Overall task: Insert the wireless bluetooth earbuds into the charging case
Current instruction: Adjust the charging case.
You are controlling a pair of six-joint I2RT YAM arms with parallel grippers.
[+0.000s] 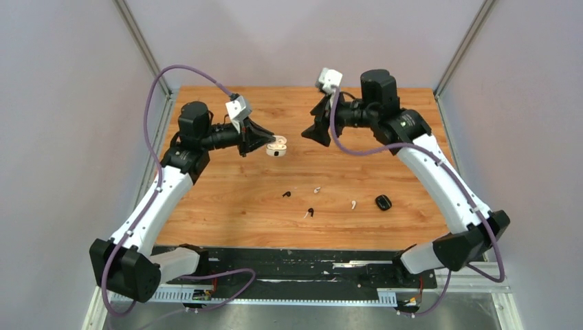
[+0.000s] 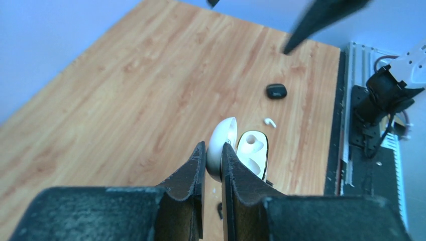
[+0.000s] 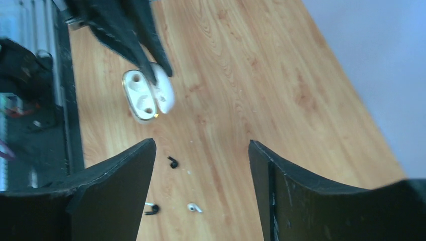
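Note:
My left gripper (image 1: 265,143) is shut on the lid of an open white charging case (image 1: 276,146) and holds it above the table's middle back. In the left wrist view the fingers pinch the lid (image 2: 224,136), and the case body (image 2: 252,150) shows two empty sockets. My right gripper (image 1: 317,130) hangs open and empty just right of the case. Several earbuds lie loose on the wood below: a black one (image 1: 286,194), another black one (image 1: 311,211), a white one (image 1: 317,189) and a white one (image 1: 353,204). The right wrist view shows the case (image 3: 143,93) and earbuds (image 3: 173,162).
A shut black charging case (image 1: 383,202) lies on the table to the right of the earbuds, also seen in the left wrist view (image 2: 276,91). The wooden table (image 1: 227,213) is walled by grey panels, with a black rail (image 1: 289,265) along its near edge.

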